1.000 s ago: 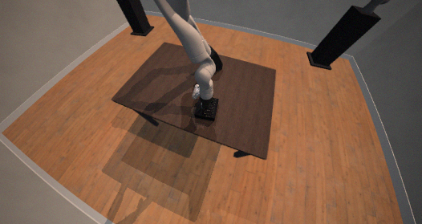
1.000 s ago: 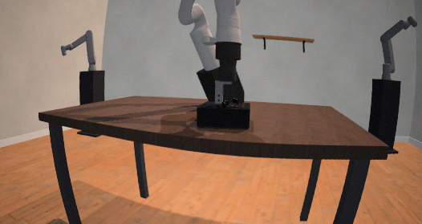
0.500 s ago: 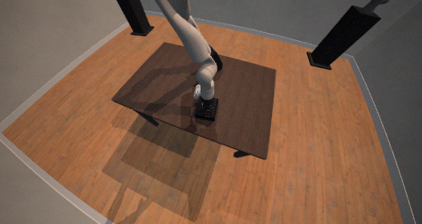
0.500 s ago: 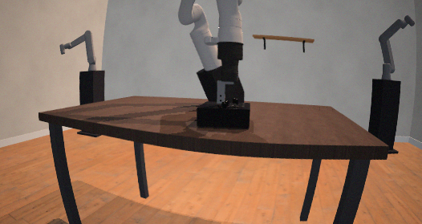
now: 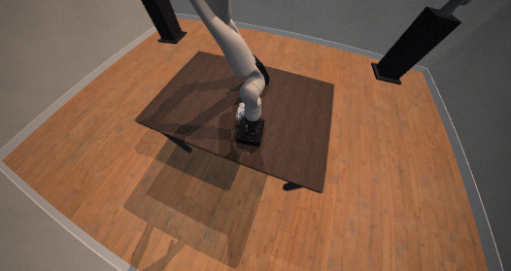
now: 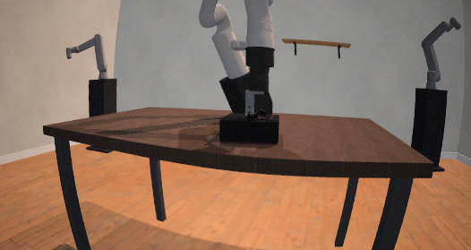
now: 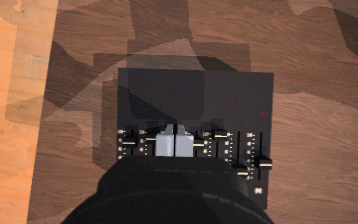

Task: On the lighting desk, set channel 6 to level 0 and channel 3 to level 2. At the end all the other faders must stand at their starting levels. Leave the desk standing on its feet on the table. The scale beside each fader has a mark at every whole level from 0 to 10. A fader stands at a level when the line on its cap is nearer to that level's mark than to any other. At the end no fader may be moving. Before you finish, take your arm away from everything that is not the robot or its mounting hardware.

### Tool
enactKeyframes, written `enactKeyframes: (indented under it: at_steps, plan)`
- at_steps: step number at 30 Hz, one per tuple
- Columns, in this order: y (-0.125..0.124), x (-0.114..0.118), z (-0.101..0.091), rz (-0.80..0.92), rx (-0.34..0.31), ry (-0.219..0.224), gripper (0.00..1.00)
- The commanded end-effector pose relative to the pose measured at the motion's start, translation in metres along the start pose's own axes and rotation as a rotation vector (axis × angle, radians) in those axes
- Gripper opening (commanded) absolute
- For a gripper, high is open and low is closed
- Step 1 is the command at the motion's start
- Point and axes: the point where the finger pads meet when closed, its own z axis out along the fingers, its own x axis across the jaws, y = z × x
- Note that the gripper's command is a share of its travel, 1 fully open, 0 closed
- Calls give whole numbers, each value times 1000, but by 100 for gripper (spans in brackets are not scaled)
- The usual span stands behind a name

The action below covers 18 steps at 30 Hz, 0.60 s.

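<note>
The grey jaws are clenched on nothing, tips down over the black box-shaped lighting desk (image 7: 240,95) on the dark wooden counter (image 7: 305,45); small black fader caps (image 7: 265,162) lie either side of them. Those caps look light and slippery; better nudged from an end face with the closed tips than pinched.

No readable text, labels, brands or numbers anywhere. Scale marks beside faders on lighting desk (image 7: 230,95) appear only as small pale blocks, too small to read.
</note>
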Motion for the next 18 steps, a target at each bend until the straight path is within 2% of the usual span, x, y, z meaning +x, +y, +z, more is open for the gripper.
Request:
enactKeyframes:
  at_steps: [1, 18]
  plan:
    - [3, 0, 0, -2, -2, -2, 0]
    - [11, 0, 0, -2, -2, -2, 0]
